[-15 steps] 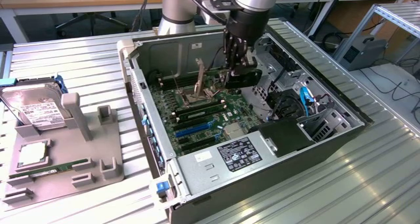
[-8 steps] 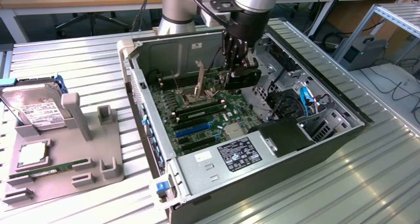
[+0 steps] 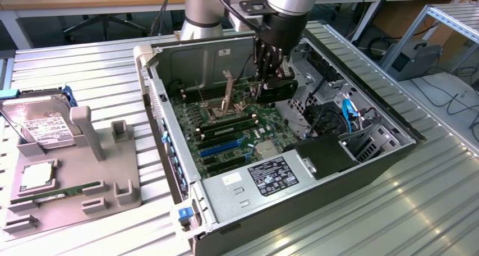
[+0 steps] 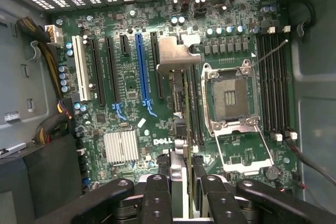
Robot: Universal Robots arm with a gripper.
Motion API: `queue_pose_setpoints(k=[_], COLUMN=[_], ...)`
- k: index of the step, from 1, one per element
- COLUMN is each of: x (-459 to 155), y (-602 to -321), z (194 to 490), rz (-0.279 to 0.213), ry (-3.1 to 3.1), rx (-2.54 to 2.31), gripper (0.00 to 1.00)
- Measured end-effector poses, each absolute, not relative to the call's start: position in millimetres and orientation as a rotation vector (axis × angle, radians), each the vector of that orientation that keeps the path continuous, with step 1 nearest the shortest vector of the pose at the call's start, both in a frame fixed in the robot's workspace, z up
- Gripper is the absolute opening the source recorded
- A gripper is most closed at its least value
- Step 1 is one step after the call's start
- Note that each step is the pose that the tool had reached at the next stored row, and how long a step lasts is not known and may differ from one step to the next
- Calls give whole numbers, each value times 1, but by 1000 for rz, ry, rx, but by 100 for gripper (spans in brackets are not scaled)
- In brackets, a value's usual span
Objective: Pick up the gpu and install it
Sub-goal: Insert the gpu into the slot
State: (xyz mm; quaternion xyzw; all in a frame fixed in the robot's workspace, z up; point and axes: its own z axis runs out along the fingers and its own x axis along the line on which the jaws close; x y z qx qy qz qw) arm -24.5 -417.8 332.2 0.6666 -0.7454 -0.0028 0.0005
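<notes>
black gpu (image 4: 179, 98) is clamped edge-on in the end effector (image 4: 185, 182), over the green motherboard (image 4: 126, 85).

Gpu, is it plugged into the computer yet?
Not yet: the end effector holds the gpu above the motherboard, and the blue slot is empty.

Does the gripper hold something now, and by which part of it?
Yes, the gripper holds the gpu, clamped by its upper edge, above the motherboard.
</notes>
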Motion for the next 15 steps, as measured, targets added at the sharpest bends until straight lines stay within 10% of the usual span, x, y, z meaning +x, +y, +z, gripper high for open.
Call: queue_pose_setpoints(k=[15], x=[-28], y=[-424], z=[332], rz=[-9], ry=[-2341], rx=[2093], gripper=[27])
